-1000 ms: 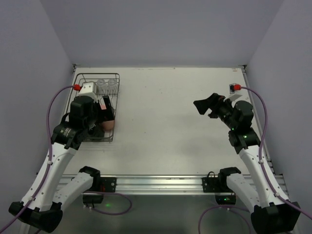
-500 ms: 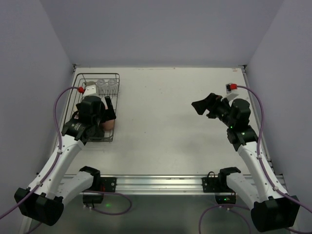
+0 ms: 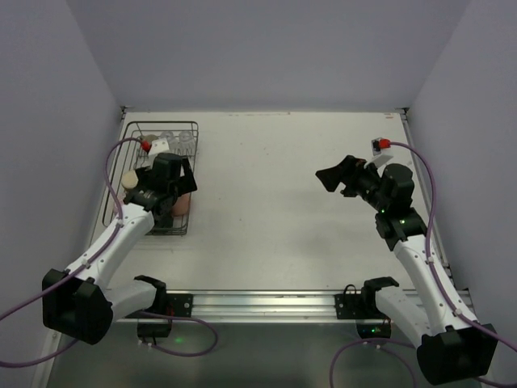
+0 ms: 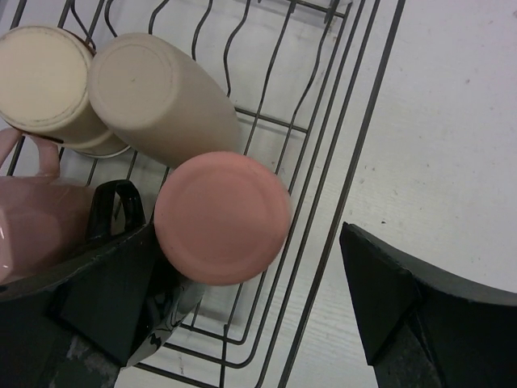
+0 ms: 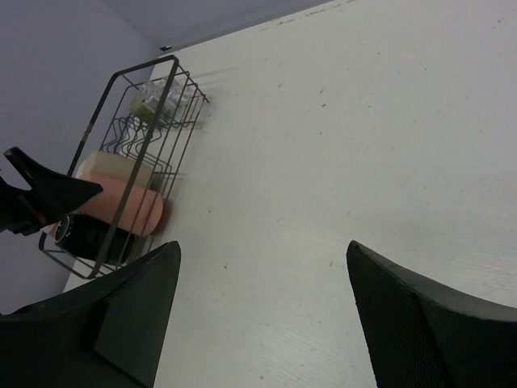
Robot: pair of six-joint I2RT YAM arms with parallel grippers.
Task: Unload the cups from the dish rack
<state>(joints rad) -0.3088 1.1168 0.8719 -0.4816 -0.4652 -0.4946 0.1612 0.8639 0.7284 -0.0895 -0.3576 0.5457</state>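
Note:
The dark wire dish rack (image 3: 166, 123) stands at the far left of the table. In the left wrist view the rack (image 4: 344, 182) holds a salmon-pink tumbler (image 4: 222, 218), a beige tumbler (image 4: 161, 109), a cream cup (image 4: 44, 81), a pale pink mug (image 4: 32, 226) and a black handled mug (image 4: 121, 206). My left gripper (image 4: 250, 307) is open over the rack's near right part. The salmon tumbler's base lies between its fingers, close to the left finger (image 4: 105, 299). Clear glasses (image 3: 176, 139) stand at the rack's far end. My right gripper (image 3: 335, 176) is open and empty above the table's right half.
The right wrist view shows the rack (image 5: 147, 137) from the side, with the salmon tumbler (image 5: 121, 206) lying against its near right wall. Grey walls close in the table on three sides. The metal rail (image 3: 258, 303) runs along the near edge.
My left arm has dropped and stretched toward the rack, bringing the gripper lower over the salmon tumbler. My right arm has barely moved.

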